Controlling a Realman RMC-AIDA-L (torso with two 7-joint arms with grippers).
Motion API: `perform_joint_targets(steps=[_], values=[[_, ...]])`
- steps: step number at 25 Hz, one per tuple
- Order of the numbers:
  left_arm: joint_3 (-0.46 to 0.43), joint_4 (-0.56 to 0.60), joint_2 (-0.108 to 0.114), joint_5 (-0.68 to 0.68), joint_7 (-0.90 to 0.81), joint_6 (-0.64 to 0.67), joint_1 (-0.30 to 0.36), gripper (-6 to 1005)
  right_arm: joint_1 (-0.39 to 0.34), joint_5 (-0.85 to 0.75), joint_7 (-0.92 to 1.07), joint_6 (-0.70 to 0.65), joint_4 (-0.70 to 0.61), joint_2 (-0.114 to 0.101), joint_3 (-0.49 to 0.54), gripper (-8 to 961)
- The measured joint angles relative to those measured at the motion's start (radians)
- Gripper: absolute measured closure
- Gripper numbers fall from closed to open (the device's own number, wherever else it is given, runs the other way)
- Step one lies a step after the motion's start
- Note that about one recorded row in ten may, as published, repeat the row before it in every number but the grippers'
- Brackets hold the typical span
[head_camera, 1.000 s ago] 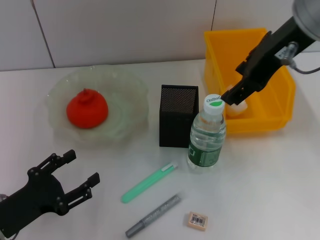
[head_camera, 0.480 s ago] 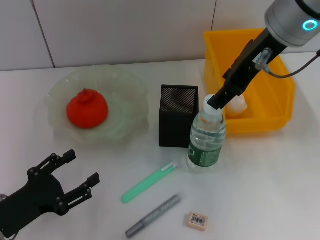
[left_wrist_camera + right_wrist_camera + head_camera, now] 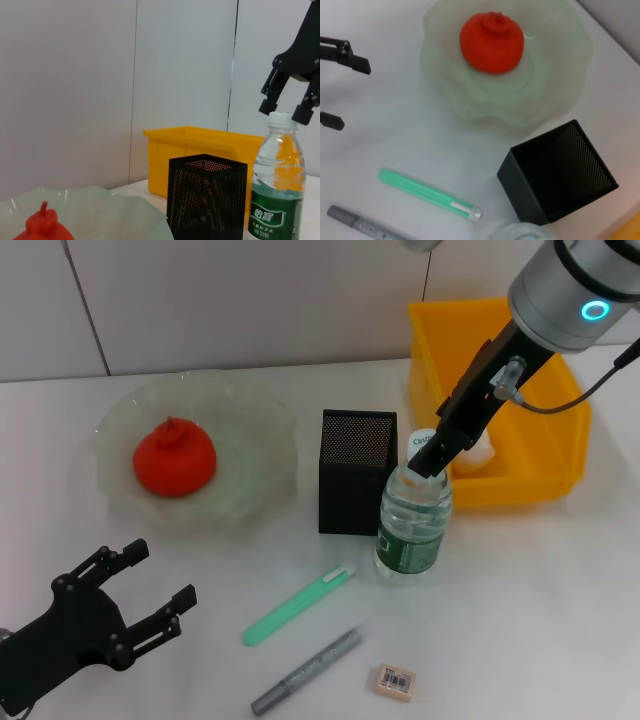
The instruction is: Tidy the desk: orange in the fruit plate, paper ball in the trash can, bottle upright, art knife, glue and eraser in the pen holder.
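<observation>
Straddling the bottle point(image 3: 413, 522) cap, right gripper point(image 3: 288, 110) stays spread — head view partly shows the cap.

My right gripper point(image 3: 428, 457) is matt black. The bottle point(image 3: 413, 520) is clear glossy plastic with a shiny green label. The pen holder point(image 3: 355, 471) is fine black mesh, matt. The trash can point(image 3: 540, 475) is smooth yellow plastic. The fruit plate point(image 3: 250, 430) looks like translucent, rippled glass, and the orange point(image 3: 175, 458) has dull skin.
</observation>
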Motion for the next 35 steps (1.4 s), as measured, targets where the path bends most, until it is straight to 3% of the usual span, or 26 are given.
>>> perform_joint_targets(steps=[17, 23, 33, 35], values=[[-0.005, 0.000, 0.000, -0.001, 0.000, -0.001, 0.003, 172, 0.009, -0.003, -0.002, 0.014, -0.043, 0.008, -0.023, 248], [-0.009, -0.002, 0.000, -0.001, 0.000, 0.000, 0.003, 172, 0.012, -0.005, -0.002, 0.024, -0.069, 0.009, -0.039, 384], [-0.009, -0.004, 0.000, -0.001, 0.000, 0.000, 0.003, 172, 0.013, -0.005, -0.005, 0.038, -0.076, 0.009, -0.052, 395], [-0.009, -0.004, 0.000, -0.001, 0.000, 0.000, 0.003, 172, 0.013, -0.005, -0.006, 0.040, -0.078, 0.009, -0.054, 438]])
